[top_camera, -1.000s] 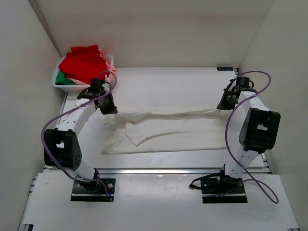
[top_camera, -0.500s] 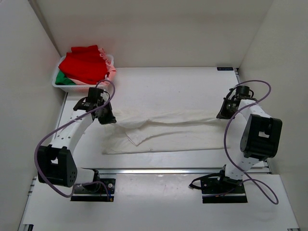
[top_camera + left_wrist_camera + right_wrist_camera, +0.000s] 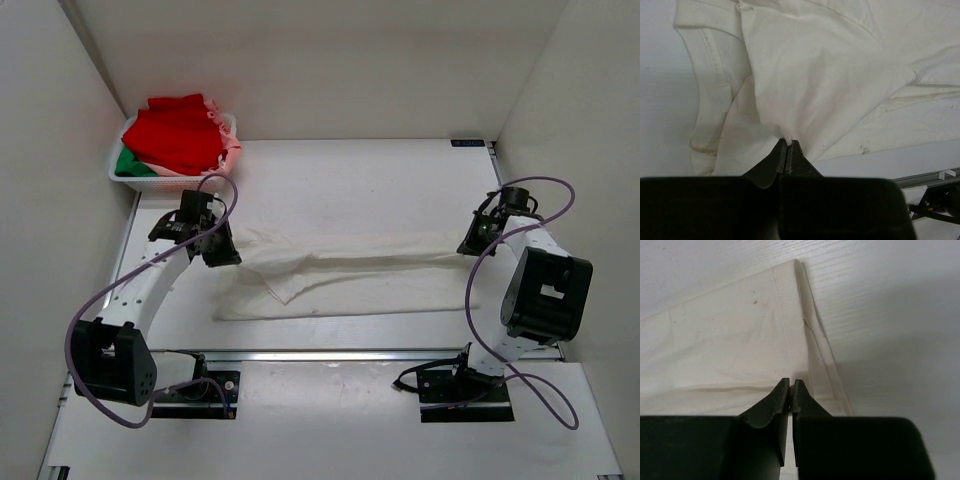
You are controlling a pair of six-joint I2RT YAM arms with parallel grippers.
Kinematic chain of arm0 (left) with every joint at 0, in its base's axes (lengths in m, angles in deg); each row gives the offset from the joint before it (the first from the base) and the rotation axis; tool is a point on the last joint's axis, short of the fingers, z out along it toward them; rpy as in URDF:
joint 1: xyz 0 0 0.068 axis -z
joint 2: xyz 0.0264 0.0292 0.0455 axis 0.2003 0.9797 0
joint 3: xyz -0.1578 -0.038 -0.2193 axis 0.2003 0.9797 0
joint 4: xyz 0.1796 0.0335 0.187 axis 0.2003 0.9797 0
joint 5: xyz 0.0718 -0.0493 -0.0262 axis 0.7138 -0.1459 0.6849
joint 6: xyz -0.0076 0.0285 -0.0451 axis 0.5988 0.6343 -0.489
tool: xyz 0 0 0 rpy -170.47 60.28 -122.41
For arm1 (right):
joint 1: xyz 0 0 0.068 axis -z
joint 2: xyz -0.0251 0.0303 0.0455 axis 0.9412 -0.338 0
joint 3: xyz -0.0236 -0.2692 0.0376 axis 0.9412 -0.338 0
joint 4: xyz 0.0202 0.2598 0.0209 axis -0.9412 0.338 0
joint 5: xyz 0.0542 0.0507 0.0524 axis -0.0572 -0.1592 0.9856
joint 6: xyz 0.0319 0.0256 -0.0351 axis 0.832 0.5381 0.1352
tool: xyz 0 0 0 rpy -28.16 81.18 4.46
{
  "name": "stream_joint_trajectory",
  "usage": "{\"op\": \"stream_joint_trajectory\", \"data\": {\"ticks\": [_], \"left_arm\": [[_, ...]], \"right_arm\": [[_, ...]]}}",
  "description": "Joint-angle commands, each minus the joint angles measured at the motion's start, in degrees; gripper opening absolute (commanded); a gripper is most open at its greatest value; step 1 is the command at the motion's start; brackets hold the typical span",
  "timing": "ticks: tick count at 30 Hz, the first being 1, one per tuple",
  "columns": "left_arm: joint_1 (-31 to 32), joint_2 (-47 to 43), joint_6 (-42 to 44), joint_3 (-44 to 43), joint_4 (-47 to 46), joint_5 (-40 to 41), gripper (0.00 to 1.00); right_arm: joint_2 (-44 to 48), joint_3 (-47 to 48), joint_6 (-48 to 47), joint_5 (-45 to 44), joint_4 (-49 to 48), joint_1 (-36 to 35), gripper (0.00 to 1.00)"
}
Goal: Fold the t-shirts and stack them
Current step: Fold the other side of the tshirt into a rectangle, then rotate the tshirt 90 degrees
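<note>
Red t-shirt: heaped on top of a white mesh basket, which is set at the far left corner of the table. Green t-shirt: seen at the basket's near left side, tucked under the red one. Pink t-shirt: only a strip is shown, draped over the basket's right rim.

Left gripper: placed just right of the basket's near corner, at the left end of the spread cloth. In the left wrist view its fingers are pressed together, and a small peak of cloth is pinched between the tips.

Off-white t-shirt: laid across the middle of the table, stretched in a long band from one gripper to the other. Its far edge is drawn fairly taut. The lower part is spread flat toward the near edge, with a wrinkled fold bunched left of centre. A ribbed collar is seen in the left wrist view, lying flat on the table beside the lifted fabric.

Right gripper: positioned at the right end of the cloth, near the table's right edge. In the right wrist view its fingers are brought together to a thin slit, closed on the hemmed edge of the shirt.
</note>
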Motion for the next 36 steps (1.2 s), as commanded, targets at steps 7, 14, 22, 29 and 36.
{"op": "stream_joint_trajectory", "data": {"ticks": [7, 14, 22, 29, 36], "left_arm": [[0.2, -4.2, 0.6, 2.7, 1.5, -1.8, 0.2], [-1.7, -9.4, -2.1, 0.2, 1.2, 6.6, 0.5], [5.3, 0.6, -7.1, -2.7, -2.8, -1.4, 0.55], [13.8, 13.6, -13.6, 2.1, -8.2, 4.6, 0.64], [13.7, 35.6, -11.5, -16.4, -4.5, 11.7, 0.59]], "right_arm": [[2.8, -0.4, -0.7, -3.4, 0.9, 0.1, 0.11], [5.9, 6.2, 2.3, -18.2, 11.3, -3.5, 0.37], [2.2, 9.0, 0.4, -6.0, 5.1, -9.3, 0.38], [-7.0, 9.8, 1.0, -6.1, 5.4, -15.0, 0.39], [-4.6, 2.4, 9.6, -8.1, 12.4, -18.8, 0.37]]}}
